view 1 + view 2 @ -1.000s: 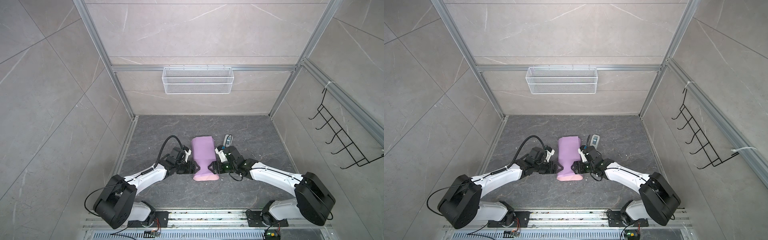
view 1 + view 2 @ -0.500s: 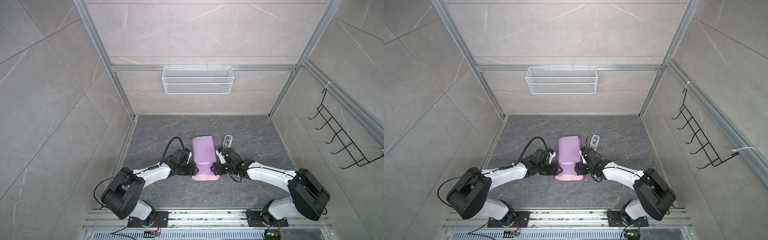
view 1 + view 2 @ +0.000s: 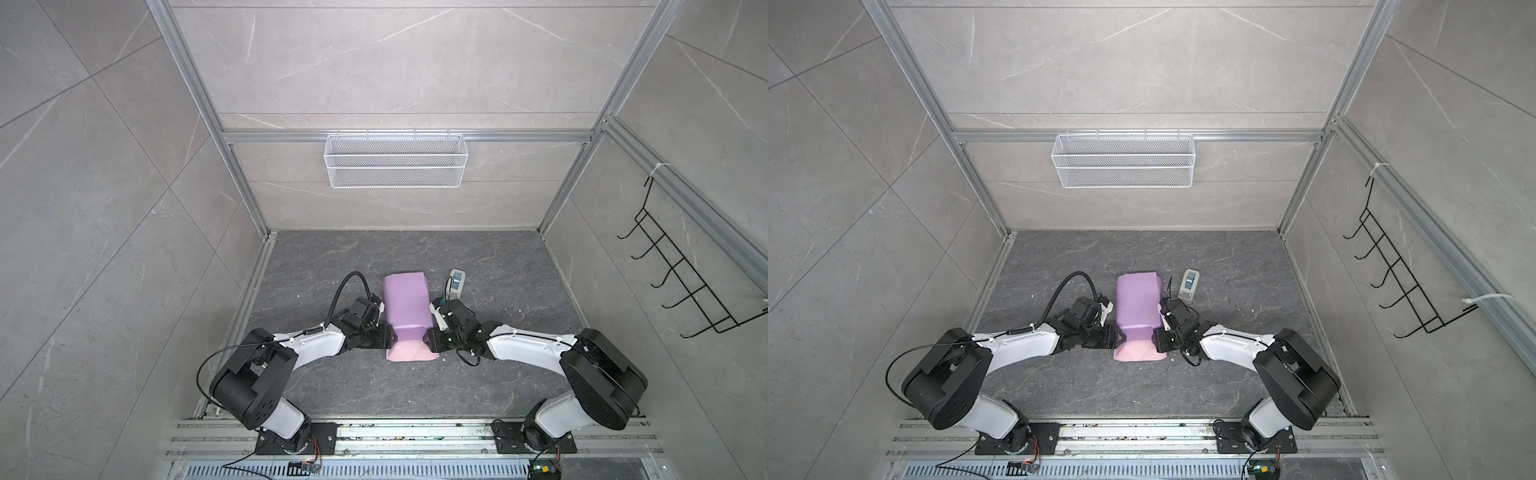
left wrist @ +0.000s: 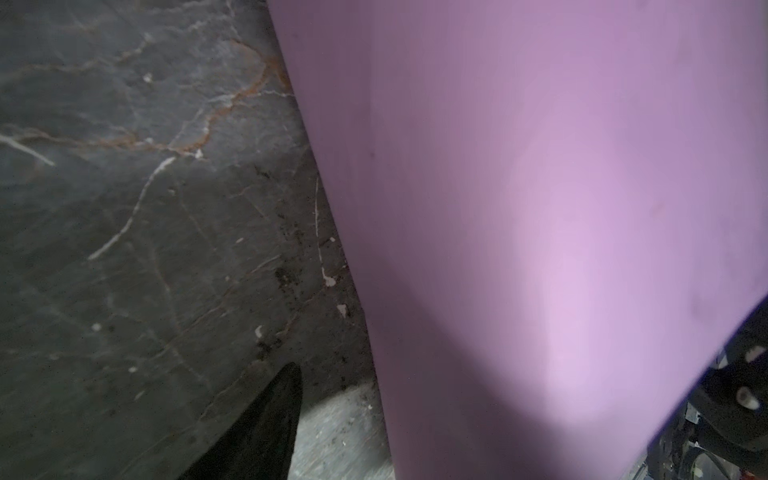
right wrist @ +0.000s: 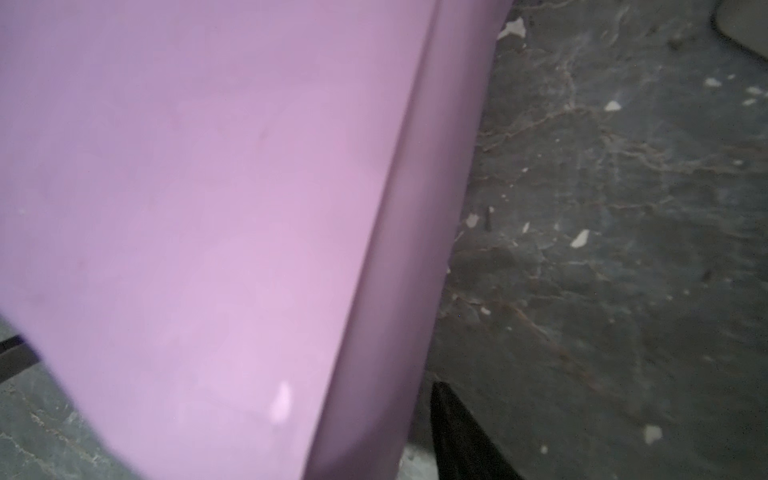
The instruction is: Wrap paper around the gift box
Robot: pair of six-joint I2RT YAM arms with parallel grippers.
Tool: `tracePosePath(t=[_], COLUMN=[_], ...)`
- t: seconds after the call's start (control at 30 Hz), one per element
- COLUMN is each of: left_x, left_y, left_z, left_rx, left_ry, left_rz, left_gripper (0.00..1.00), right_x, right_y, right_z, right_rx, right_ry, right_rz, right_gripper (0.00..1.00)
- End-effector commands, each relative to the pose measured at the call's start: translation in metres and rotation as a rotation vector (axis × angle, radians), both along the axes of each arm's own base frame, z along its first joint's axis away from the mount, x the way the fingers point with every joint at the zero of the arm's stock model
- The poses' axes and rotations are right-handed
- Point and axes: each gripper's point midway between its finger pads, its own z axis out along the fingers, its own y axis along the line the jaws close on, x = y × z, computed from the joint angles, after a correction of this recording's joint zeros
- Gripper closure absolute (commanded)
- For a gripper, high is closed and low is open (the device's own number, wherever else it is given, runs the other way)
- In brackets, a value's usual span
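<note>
The paper [image 3: 405, 303] [image 3: 1138, 303] is folded lilac side up over the gift box, which is hidden beneath it. A pale pink end flap [image 3: 409, 352] [image 3: 1138, 352] lies flat on the floor at the near end. My left gripper [image 3: 388, 336] [image 3: 1119, 337] presses into the parcel's left side where the flap begins. My right gripper [image 3: 428, 338] [image 3: 1156, 338] does the same from the right. Each wrist view shows paper [image 4: 540, 208] [image 5: 208, 208] and one black finger [image 4: 270, 424] [image 5: 457, 436] standing off its edge. The second finger is hidden by the paper.
A small grey-white tape dispenser [image 3: 456, 282] [image 3: 1190, 284] stands on the dark stone floor just right of the parcel's far end, behind my right wrist. A white wire basket [image 3: 395, 160] hangs on the back wall. A black hook rack [image 3: 681, 282] is on the right wall.
Both grippers have moved down at the parcel's sides, where the pink flap starts. Their jaws have drawn closer together.
</note>
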Motion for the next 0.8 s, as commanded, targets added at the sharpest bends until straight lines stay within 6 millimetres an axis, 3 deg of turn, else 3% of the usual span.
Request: tracePosePath(t=[0.0, 0.37, 0.77], left_x=[0.016, 0.016, 0.004], left_y=[-0.005, -0.004, -0.003], left_z=[0.012, 0.0, -0.002], left_rx=[-0.007, 0.035, 0.099], left_ry=[-0.072, -0.068, -0.067], left_rz=[0.022, 0.021, -0.008], left_gripper=[0.38, 0.46, 0.51], right_x=[0.005, 0.012, 0.014], right_y=[-0.003, -0.007, -0.008], right_z=[-0.006, -0.013, -0.013], right_rx=[-0.027, -0.054, -0.061], right_ry=[-0.03, -0.036, -0.035], right_rz=[-0.012, -0.073, -0.086], right_gripper=[0.53, 0.65, 0.66])
